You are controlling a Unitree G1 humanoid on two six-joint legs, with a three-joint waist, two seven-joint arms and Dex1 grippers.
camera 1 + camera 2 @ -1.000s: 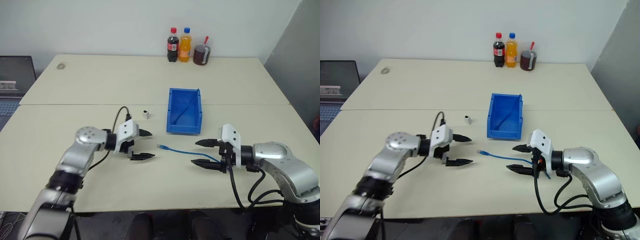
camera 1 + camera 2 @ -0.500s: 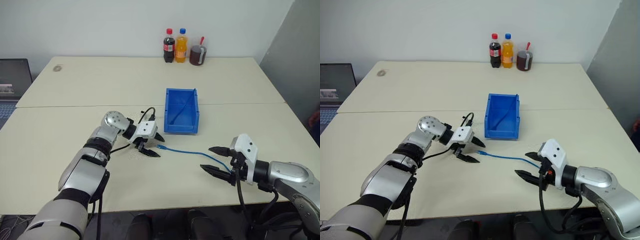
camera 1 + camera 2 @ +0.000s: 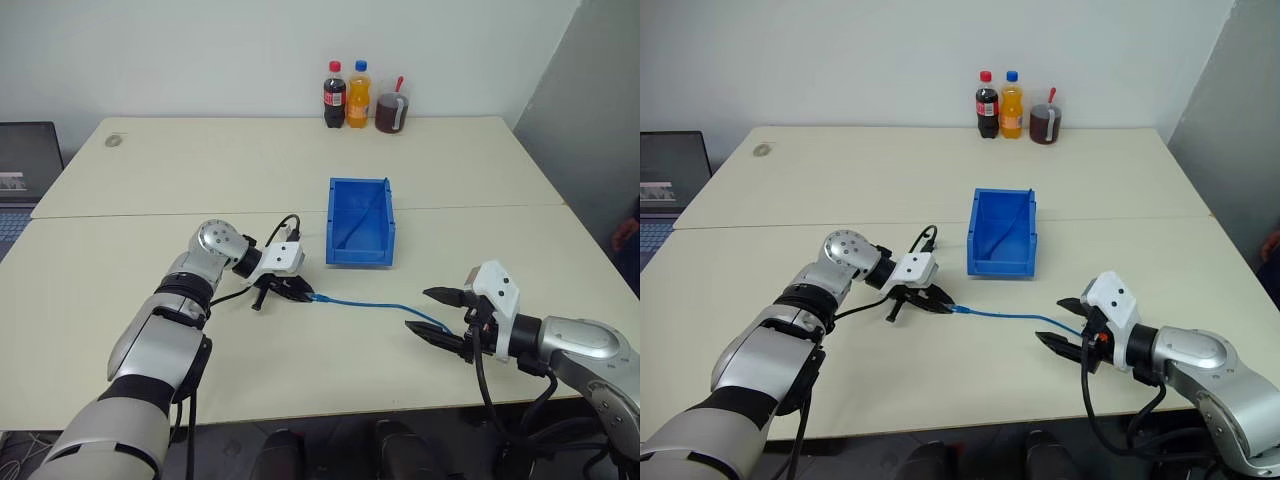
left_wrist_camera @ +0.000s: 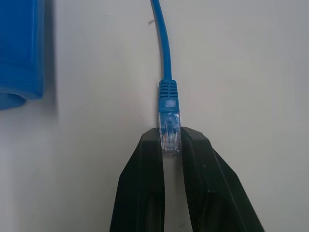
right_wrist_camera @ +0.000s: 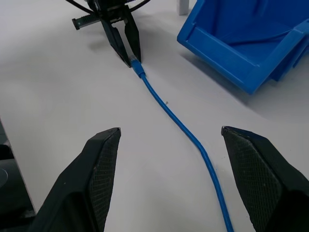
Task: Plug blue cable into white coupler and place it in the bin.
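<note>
Blue cable (image 3: 365,304) lies on our counter (image 3: 150,240); our left hand (image 4: 170,142) pinches its clear plug, while our right hand (image 3: 438,318) stays spread near the cable's other end.

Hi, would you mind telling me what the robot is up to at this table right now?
The left gripper has shut on the clear plug of the blue cable, which lies across the table in front of the bin. The right gripper hangs open over the cable's other end, holding nothing. Nothing is plugged in yet, and three drinks stand at the far edge.
</note>
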